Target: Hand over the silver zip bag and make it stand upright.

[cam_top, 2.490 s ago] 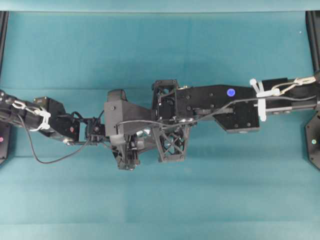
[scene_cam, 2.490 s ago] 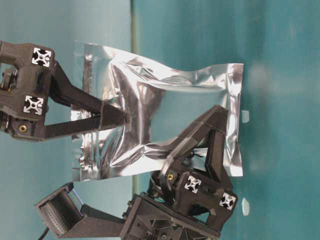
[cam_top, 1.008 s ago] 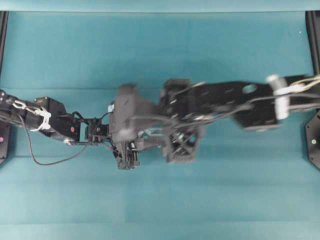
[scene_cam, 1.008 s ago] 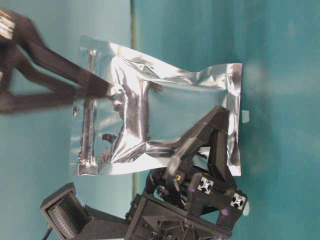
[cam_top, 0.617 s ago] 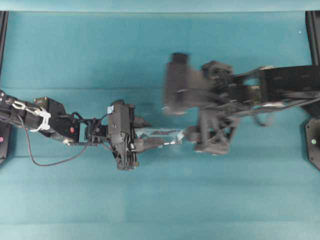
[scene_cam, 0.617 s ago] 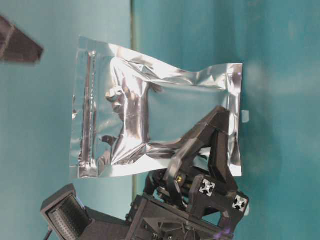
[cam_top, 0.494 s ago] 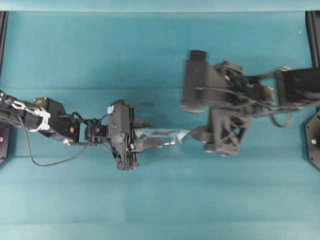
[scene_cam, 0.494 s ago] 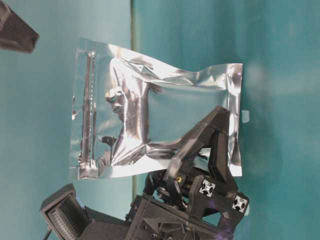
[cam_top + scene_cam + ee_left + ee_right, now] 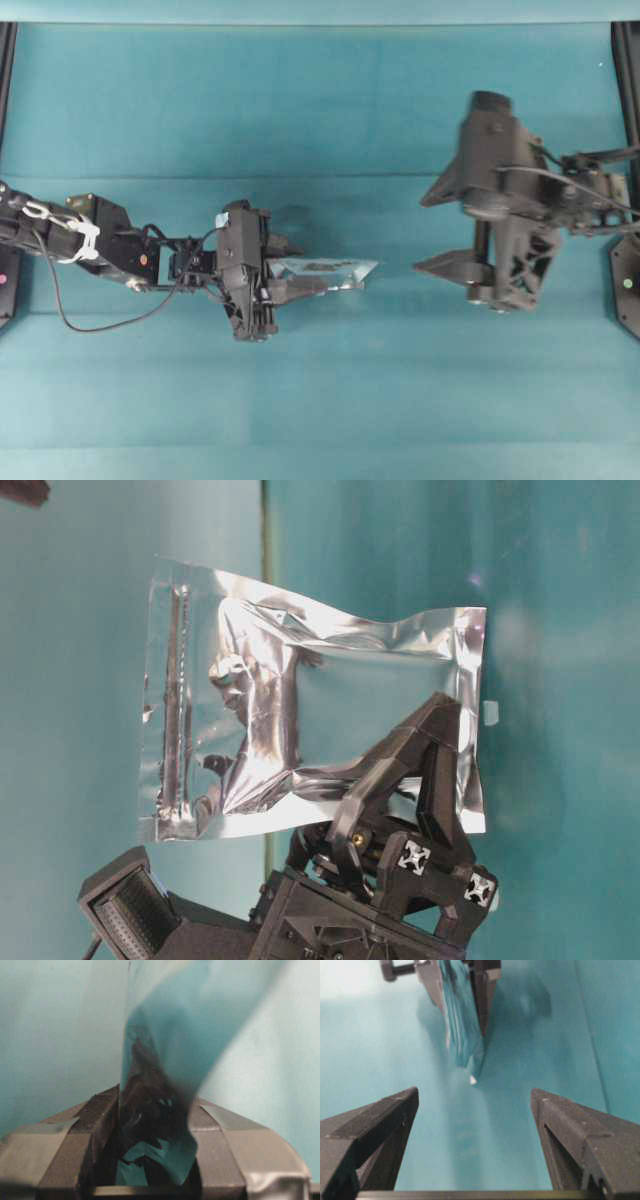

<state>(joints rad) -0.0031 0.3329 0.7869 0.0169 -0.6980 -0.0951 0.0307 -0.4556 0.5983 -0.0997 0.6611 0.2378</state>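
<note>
The silver zip bag shows edge-on in the overhead view, sticking out to the right of my left gripper, which is shut on one end of it. In the table-level view the crinkled foil bag fills the middle, with the left gripper clamped on its sealed edge. The left wrist view has the bag running up from between the jaws. My right gripper stands open and empty, well off to the right of the bag. Between its fingers I see the bag straight ahead.
Teal cloth covers the table. Black frame posts stand at the far left and far right corners. A tiny white speck lies on the cloth near the bag's end, and the same speck shows in the right wrist view.
The right gripper has let go of the bag's zip end and pulled back to the right, jaws wide. The bag stays in the left gripper, which has hardly moved.
</note>
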